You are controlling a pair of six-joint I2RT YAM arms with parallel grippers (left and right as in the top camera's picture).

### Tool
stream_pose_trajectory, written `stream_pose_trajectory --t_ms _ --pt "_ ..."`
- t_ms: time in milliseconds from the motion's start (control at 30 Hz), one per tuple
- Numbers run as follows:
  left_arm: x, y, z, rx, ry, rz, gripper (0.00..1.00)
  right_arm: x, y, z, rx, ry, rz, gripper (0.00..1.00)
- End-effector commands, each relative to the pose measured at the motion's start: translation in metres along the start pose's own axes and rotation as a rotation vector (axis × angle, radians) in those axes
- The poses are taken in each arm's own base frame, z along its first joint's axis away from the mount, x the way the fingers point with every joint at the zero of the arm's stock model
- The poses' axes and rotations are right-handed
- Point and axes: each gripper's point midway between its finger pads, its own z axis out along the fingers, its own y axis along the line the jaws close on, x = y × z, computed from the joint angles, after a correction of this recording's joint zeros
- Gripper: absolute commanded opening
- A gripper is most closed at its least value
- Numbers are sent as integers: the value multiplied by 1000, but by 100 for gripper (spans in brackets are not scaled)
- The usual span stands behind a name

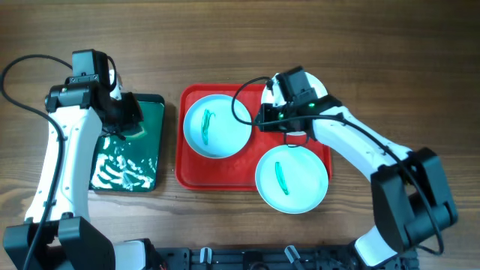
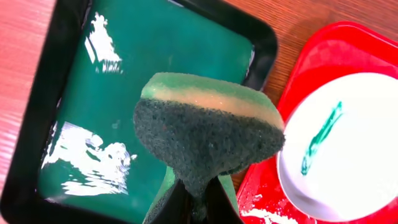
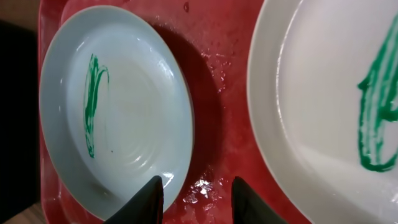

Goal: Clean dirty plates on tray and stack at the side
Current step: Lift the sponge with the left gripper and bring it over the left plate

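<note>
The red tray (image 1: 187, 177) holds a white plate (image 1: 217, 125) with a teal smear at its left end. A second smeared plate (image 1: 292, 180) overhangs the tray's front edge. My right gripper (image 1: 262, 116) hangs over the tray beside the left plate. In the right wrist view, that gripper (image 3: 198, 196) is open: one finger overlaps the rim of that plate (image 3: 118, 106), and wet red tray (image 3: 217, 81) shows in the gap. Another smeared plate (image 3: 323, 93) lies to the right. My left gripper (image 2: 196, 202) is shut on a green-and-yellow sponge (image 2: 205, 137).
A dark green, black-rimmed tray (image 1: 154, 112) with white glare (image 1: 124, 169) lies left of the red tray, under my left gripper (image 1: 129, 120). The left wrist view shows this green tray (image 2: 174, 56), the red tray's rim (image 2: 323, 50) and a plate (image 2: 354, 162). Wooden table surrounds both.
</note>
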Motion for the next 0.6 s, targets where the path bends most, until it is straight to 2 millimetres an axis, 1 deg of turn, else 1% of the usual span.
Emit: stream_pose_trajectory --t_ms 0,67,167,267,333,467,567 --pt "-3 -13 -2 76 -7 56 4 -1 13 6 -31 2 -18 36" --pt "-4 -17 -2 92 -11 59 4 -2 14 10 -32 -3 -23 36" --pt "-4 -24 -2 101 -15 78 4 -2 14 21 -36 -2 -17 36" --pt "-1 -36 -2 111 -15 115 4 4 7 37 -22 25 15 36" --pt "-1 -47 -1 123 -24 139 4 6 5 44 -23 37 31 35" --pt "-4 -68 4 147 -43 137 4 4 6 48 -30 30 44 29" --pt "-3 -82 12 158 -38 154 4 4 5 51 -30 32 59 29"
